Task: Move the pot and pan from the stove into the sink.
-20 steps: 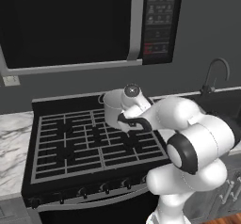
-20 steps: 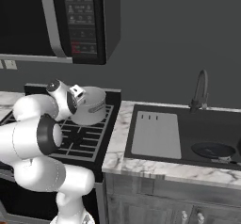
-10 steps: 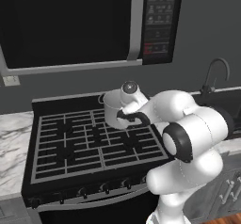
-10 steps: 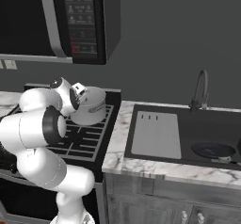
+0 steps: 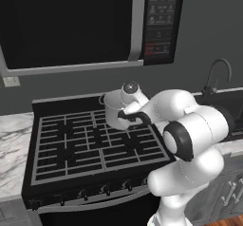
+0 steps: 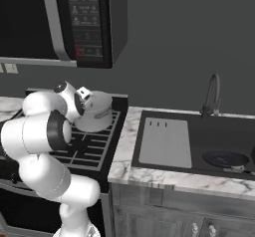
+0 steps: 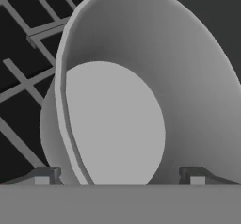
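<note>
Stove [image 5: 76, 149] carries the pot [image 5: 115, 109] at its far right corner; the sink [image 6: 219, 136] to the right already holds the pan [image 6: 225, 158]. The pot looks rigid, smooth, probably slippery and fairly light while empty; its thin rim wall seems the best place to pinch. The claw [image 7: 119, 175] is spread fully, holding nothing, one fingertip [image 7: 42, 177] outside the wall, the other inside.

I see a dark grey wall [image 6: 164, 37], a black microwave [image 5: 71, 23] overhead, a marble bench [image 6: 149, 174] and grey cabinet doors [image 6: 199, 216] below.
</note>
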